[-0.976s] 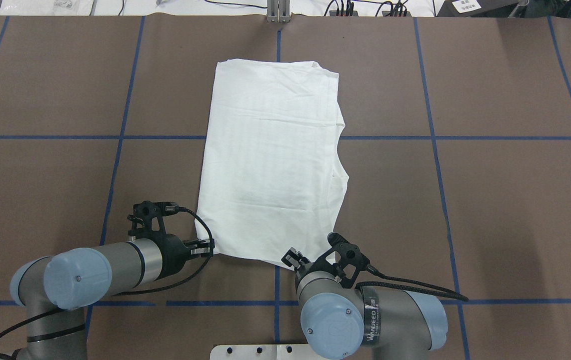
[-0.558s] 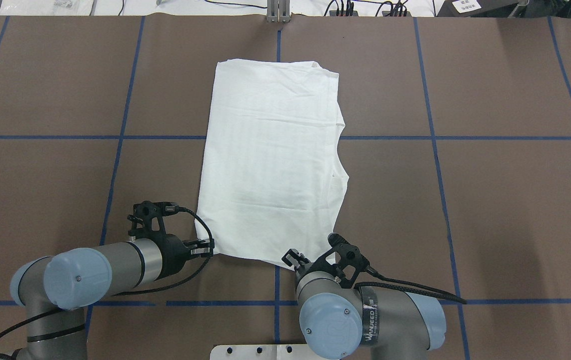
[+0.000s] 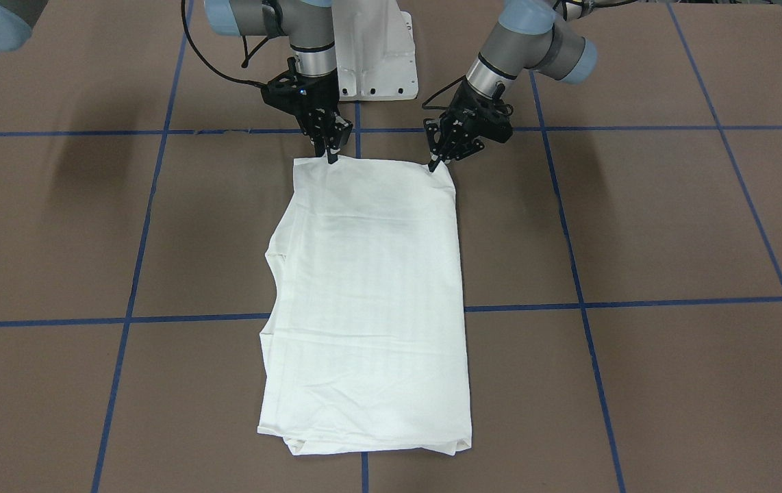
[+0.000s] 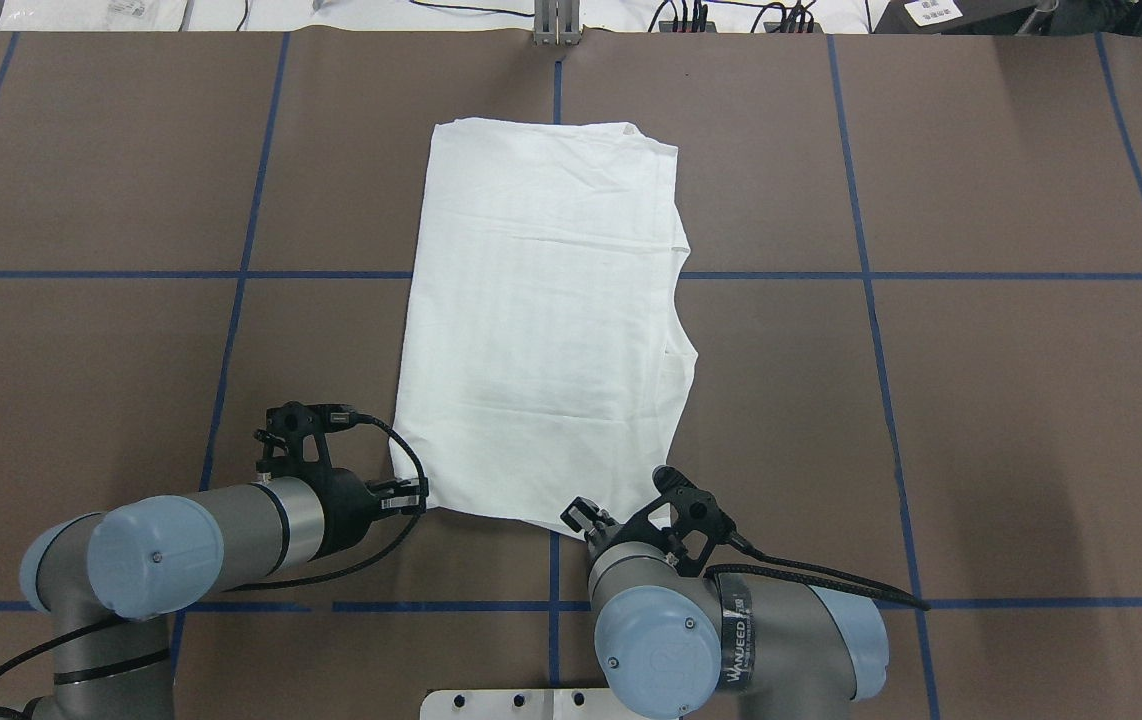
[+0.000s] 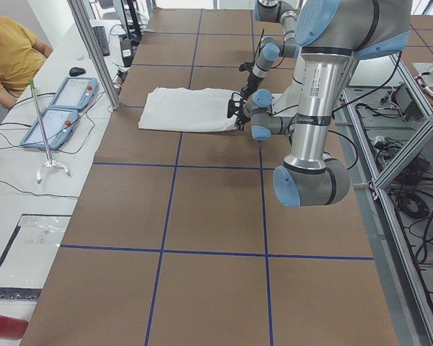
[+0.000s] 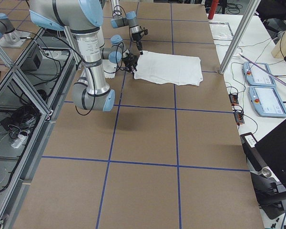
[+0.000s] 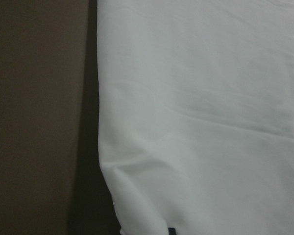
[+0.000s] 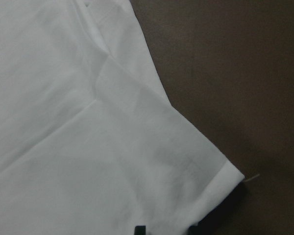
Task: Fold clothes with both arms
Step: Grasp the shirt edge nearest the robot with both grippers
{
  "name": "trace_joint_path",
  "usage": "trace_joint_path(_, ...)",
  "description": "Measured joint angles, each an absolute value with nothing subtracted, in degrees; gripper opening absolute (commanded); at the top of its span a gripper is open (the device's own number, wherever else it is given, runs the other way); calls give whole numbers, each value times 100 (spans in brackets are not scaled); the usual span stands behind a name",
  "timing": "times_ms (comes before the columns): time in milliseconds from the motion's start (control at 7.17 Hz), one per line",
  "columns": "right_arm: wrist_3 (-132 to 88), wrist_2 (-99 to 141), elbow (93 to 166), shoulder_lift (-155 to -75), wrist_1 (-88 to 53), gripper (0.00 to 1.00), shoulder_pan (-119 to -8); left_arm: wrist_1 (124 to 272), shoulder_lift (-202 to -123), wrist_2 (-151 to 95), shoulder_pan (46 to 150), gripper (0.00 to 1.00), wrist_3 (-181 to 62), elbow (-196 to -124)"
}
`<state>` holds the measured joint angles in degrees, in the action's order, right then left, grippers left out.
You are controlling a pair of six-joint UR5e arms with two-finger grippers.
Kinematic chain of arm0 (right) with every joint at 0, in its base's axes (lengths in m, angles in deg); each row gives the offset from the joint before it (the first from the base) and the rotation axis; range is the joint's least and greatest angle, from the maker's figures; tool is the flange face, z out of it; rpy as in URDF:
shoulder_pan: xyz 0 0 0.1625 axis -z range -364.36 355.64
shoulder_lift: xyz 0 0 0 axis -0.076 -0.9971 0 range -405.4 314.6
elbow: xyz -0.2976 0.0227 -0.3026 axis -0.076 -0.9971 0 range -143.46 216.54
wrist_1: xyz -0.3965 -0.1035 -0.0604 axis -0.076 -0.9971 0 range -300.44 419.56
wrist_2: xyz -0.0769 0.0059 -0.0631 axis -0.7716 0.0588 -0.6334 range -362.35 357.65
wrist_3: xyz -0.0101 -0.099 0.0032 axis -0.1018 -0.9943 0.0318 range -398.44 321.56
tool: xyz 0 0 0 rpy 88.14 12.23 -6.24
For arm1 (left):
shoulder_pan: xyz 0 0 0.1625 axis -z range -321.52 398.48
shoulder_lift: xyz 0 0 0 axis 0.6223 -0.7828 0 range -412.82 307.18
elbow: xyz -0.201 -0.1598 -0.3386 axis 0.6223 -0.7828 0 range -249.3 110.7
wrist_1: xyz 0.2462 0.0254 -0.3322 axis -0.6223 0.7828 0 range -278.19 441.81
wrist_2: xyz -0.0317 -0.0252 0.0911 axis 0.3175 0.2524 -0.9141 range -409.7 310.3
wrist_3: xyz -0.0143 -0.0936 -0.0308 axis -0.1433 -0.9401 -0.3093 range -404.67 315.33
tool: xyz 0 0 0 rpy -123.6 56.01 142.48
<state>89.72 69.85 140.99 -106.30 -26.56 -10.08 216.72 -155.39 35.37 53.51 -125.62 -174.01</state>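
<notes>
Two: left tool (image 3: 436,163) & right tool (image 3: 331,156) at T-shirt (image 3: 370,294) corners, grip unclear; brown tbl (image 3: 637,226), blue tape grid (image 3: 637,302).

A brown tabletop (image 4: 981,400) is seen, divided into large squares by blue tape lines (image 4: 931,275). A white T-shirt (image 4: 546,320), folded into a long rectangle, is laid flat on it over a crossing of those lines. A white pedestal base (image 3: 374,61) is set at the robot's edge.
</notes>
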Motion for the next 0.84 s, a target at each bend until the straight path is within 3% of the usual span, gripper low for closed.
trace_joint_path(279, 9084, 6956, 14072, -10610, -2631, 0, -1013, 21672, -15539, 3537, 5351, 0, -12562, -17405)
trace_joint_path(837, 9169, 6960, 13829, -10342, -2627, 0, -1143, 21672, -15539, 3537, 5358, 0, -12562, -17406)
